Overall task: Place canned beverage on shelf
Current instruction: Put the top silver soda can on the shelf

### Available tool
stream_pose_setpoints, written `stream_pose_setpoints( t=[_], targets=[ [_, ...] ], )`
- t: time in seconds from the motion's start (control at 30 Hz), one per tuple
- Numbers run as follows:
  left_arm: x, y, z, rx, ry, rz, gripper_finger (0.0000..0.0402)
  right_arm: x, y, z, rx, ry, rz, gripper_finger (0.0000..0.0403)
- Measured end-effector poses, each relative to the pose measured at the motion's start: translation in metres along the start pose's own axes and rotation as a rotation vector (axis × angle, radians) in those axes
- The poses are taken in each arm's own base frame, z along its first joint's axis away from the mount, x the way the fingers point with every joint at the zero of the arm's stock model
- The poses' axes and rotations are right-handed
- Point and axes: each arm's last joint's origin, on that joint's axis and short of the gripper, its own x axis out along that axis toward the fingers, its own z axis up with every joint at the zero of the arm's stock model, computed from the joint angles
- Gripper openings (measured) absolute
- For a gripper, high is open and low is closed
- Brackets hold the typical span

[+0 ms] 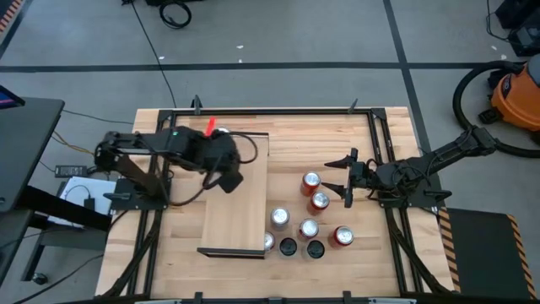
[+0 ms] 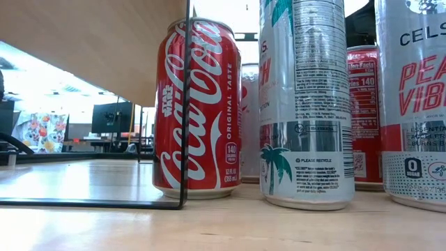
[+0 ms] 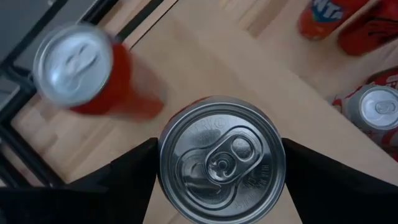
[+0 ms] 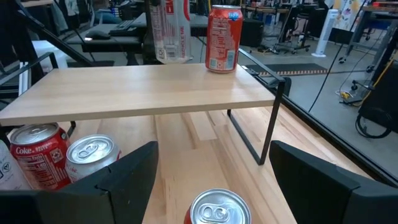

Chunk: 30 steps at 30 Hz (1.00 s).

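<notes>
- The left gripper is hanging over the far end of the long pale plywood shelf, pinching a silver-white aluminium drinks can with a silver pull-tab lid between its two dark fingers; the can is standing upright in the grip.
- The right gripper is waiting with its jaws spread over the cluster of cans on the butcher-block tabletop, with one silver-topped can sitting below its fingers, apparently untouched.
- A red can is already standing on the shelf just beside the held one, near the board's edge and its black wire frame.
- Risk, as I judge it: if the held can comes down too close to that neighbour, it may be knocking it over or nudging it off the edge.
- Letting go before the base is sitting flat on the board could be tipping the can, since the shelf is narrow.
- Readable writing, in the low view: a red can is showing "Coca-Cola", "ORIGINAL TASTE" and "140"; a tall silver can with a palm-tree print is showing "PLEASE RECYCLE"; another tall can is showing "CELS" and "VIB", cut off.
- In the right wrist view, a red can under the shelf is reading "Coke".
</notes>
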Motion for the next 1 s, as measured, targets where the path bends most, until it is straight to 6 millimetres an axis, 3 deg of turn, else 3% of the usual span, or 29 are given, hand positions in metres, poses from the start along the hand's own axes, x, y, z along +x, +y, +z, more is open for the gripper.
stream_pose_setpoints(
  t=[0.37, 0.7, 1.0],
  targets=[
    [0.007, 0.027, -0.017, -0.15, -0.006, 0.004, 0.0309, 0.0, 0.0, 0.001, 0.001, -0.008, -0.001, 0.0318],
    [0.024, 0.037, -0.01, -0.13, 0.025, 0.014, 0.0309, 0.0, 0.0, 0.001, 0.003, -0.011, -0.001, 0.0318],
    [0.025, 0.038, -0.009, -0.111, 0.035, 0.002, 0.031, 0.0, 0.0, 0.001, 0.003, -0.011, 0.0, 0.0318]
  ],
)
